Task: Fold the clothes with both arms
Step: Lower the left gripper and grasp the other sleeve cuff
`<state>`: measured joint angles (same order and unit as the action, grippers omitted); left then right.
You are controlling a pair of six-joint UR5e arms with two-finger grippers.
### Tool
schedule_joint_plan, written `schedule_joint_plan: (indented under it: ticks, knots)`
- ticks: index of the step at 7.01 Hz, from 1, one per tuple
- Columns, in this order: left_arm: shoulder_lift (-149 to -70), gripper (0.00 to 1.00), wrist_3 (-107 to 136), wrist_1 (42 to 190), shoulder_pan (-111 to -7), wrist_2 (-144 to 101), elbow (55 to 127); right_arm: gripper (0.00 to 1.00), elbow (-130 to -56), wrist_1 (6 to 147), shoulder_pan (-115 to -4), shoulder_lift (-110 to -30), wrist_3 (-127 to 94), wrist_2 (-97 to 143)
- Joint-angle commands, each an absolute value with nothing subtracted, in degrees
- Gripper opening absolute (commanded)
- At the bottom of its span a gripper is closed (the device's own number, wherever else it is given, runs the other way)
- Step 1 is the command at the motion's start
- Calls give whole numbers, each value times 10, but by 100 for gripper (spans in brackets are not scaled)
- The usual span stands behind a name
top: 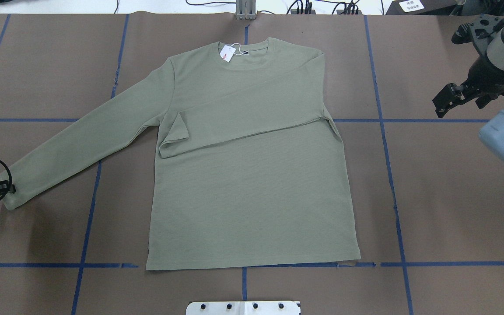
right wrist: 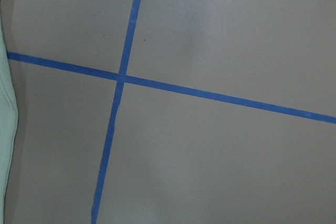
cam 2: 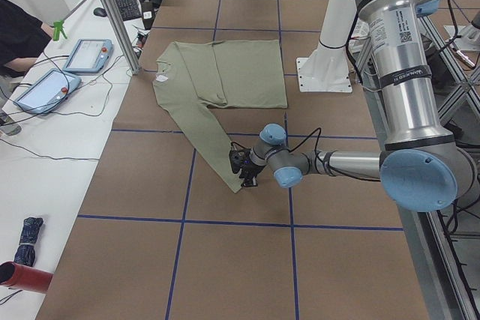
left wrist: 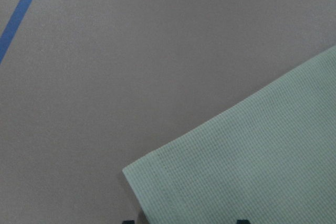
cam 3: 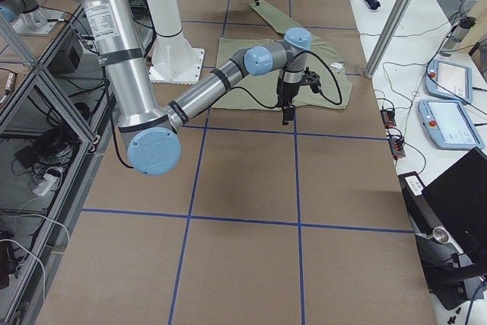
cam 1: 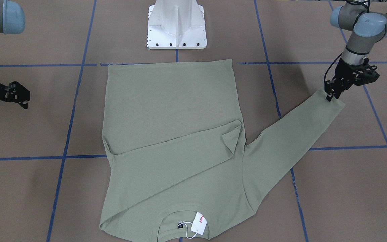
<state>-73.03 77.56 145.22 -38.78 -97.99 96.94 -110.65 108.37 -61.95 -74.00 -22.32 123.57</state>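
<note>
Left arm (cam 1: 354, 43), right arm (cam 3: 205, 89): grey-silver tubes, pale blue joint caps, white barcode label (cam 2: 406, 32). Left gripper (cam 1: 331, 96), right gripper (cam 1: 22, 95): black, two-finger. Thin black cable (cam 1: 329, 69). White pedestal (cam 1: 176, 27), dark bolts along flange.

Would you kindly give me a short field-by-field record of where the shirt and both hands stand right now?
Shirt: flat on the table, neck away from the robot
Folded sleeve: lies across the chest
Outstretched sleeve: points out to the robot's left
Left hand: at that sleeve's cuff, fingertips apart
Right hand: over bare table, clear of the shirt, empty
</note>
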Motion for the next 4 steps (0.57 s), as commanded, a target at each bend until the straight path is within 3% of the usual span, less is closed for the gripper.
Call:
schedule_joint_plan:
  ticks: [1,2,4]
  knots:
    - [-730,15,778,1452,-388,-995,971,100,-1106,1084,-621,-740,-222,1235]
    - [-730,5,779,1451,-388,-997,973,100,-1106,1084,-622,-740,-222,1235]
    - [-730,0,783,1450,-388,-1005,995,100,-1106,1084,-627,-741,-222,1236]
